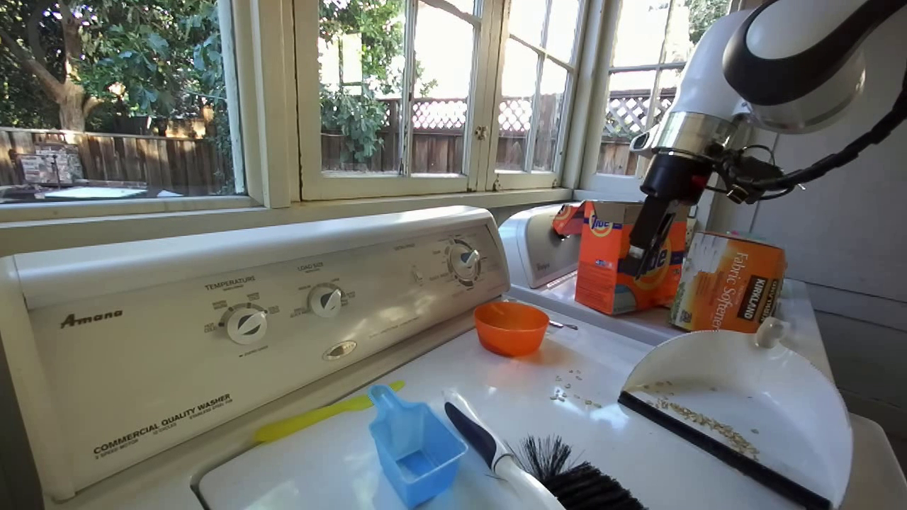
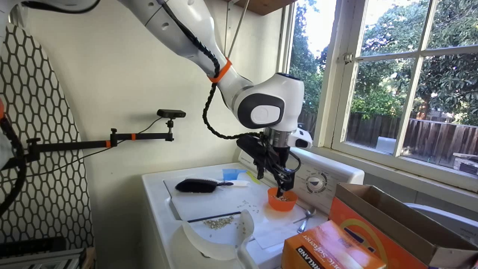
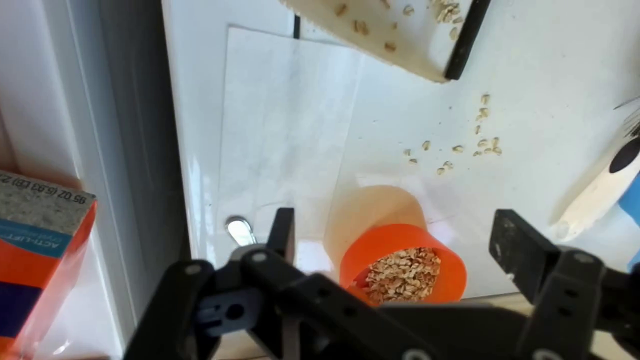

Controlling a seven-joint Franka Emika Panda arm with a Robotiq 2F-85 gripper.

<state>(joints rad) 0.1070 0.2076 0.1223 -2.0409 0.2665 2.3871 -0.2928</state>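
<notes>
Orange bowl (image 1: 511,336) of oats (image 3: 402,275) below spread pincer (image 3: 394,225).

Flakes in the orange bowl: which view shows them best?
The wrist view: it looks down onto the flakes, large and distinct. In an exterior view they form a small patch inside the orange bowl; in an exterior view none show over its near wall.

orange bowl (image 1: 511,331), tan flakes (image 3: 402,275), black pincer (image 3: 394,232), blue scoop (image 1: 418,457), honeycomb-patterned board (image 2: 43,93)
</notes>
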